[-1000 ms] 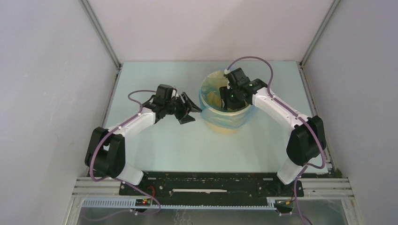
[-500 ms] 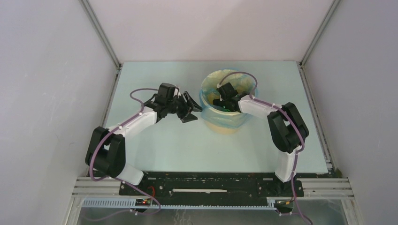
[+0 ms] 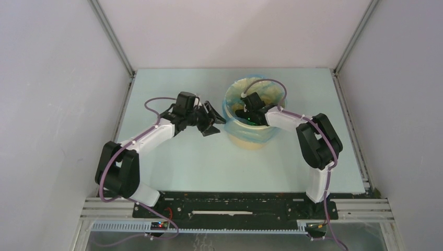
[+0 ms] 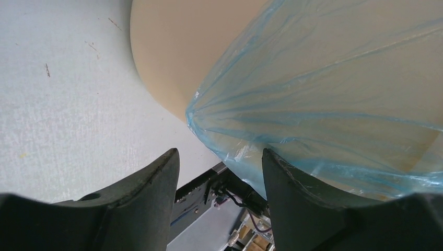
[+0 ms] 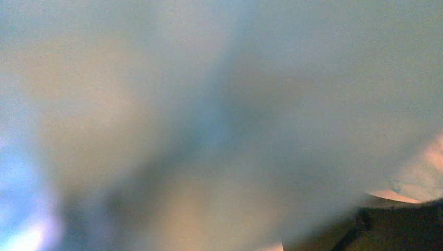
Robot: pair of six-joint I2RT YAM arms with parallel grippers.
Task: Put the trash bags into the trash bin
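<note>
From the top external view, the trash bin (image 3: pixel 251 142) stands upright on the counter (image 3: pixel 209 162), at twelve o'clock from the arm bases and a little right of centre. The trash bag (image 3: pixel 228 121) is draped over its rim, with light-blue film hanging down the outer wall on the nine and six o'clock sides. The left end effector (image 3: pixel 213 121) sits just beside the bin at its nine o'clock, spread wide toward the film. The right end effector (image 3: pixel 244 112) reaches into the bin's mouth from three o'clock; whether it is spread or closed cannot be told here.

In the left wrist view, two dark fingers (image 4: pixel 141 198) stand well apart at six o'clock, gripping nothing. The film gathers to a puckered point at twelve o'clock from the gap between them, and its lower edge dips between the tips. Bare bin wall shows at eleven o'clock.

The right wrist view is a close blur of pale blue and yellow; the end effector's spread cannot be told.
</note>
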